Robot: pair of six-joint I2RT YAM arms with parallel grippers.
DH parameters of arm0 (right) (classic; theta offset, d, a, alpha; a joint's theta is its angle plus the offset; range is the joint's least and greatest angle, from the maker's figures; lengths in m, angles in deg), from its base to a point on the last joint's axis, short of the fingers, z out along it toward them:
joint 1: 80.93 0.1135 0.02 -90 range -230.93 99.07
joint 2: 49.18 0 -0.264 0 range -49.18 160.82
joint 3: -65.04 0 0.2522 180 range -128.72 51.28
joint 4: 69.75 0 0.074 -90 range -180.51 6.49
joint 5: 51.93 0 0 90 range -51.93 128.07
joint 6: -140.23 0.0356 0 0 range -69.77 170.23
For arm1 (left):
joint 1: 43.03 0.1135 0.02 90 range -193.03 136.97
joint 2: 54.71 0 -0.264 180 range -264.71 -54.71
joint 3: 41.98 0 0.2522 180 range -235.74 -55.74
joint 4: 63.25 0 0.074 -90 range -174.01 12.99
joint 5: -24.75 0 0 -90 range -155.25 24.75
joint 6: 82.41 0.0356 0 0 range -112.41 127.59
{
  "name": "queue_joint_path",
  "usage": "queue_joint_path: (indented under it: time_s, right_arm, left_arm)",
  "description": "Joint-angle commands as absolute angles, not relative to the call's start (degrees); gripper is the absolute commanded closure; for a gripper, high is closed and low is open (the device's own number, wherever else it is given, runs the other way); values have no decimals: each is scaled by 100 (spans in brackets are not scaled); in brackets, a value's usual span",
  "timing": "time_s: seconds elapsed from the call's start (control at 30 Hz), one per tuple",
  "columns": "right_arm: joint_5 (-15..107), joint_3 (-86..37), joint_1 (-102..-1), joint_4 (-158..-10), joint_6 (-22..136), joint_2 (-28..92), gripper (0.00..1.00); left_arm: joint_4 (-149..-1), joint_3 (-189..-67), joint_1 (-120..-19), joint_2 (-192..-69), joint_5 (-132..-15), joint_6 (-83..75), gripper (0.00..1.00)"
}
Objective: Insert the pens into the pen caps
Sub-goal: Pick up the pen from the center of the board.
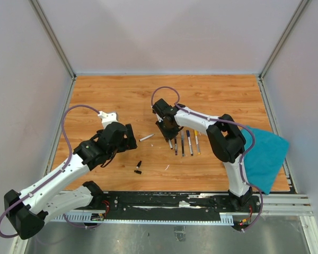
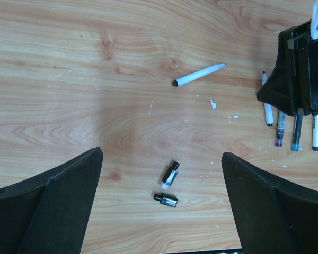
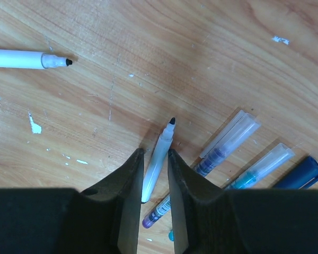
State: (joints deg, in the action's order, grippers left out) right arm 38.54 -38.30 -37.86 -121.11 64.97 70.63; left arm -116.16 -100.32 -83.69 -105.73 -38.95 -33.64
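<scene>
The right end effector (image 3: 155, 154) straddles a white uncapped pen (image 3: 159, 159), its fingers barely apart and the grip not clear, so next it must clamp, lift and carry the pen to a black pen cap (image 2: 170, 173) at the near left.

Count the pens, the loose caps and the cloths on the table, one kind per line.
Pens: 6 (one lying apart, five in a row)
Loose black caps: 2
Teal cloth: 1
Total: 9
</scene>
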Motion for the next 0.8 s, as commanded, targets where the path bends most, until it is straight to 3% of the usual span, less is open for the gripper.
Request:
queue_joint_path:
  time_s: [0.0, 0.33, 0.77]
  right_arm:
    - [3607, -3905, -3681, -12238, 6572, 7219, 76]
    - [3651, -3661, -3582, -12111, 6704, 7149, 91]
    - [5481, -2419, -3595, -10039, 7585, 5613, 99]
  left_arm:
    - [-11612, -10109, -8346, -10565, -3712, -3419, 0]
    - [-11417, -9979, -8346, -10501, -3899, -3286, 0]
    - [-10480, -9499, -8346, -9536, -4562, -2739, 0]
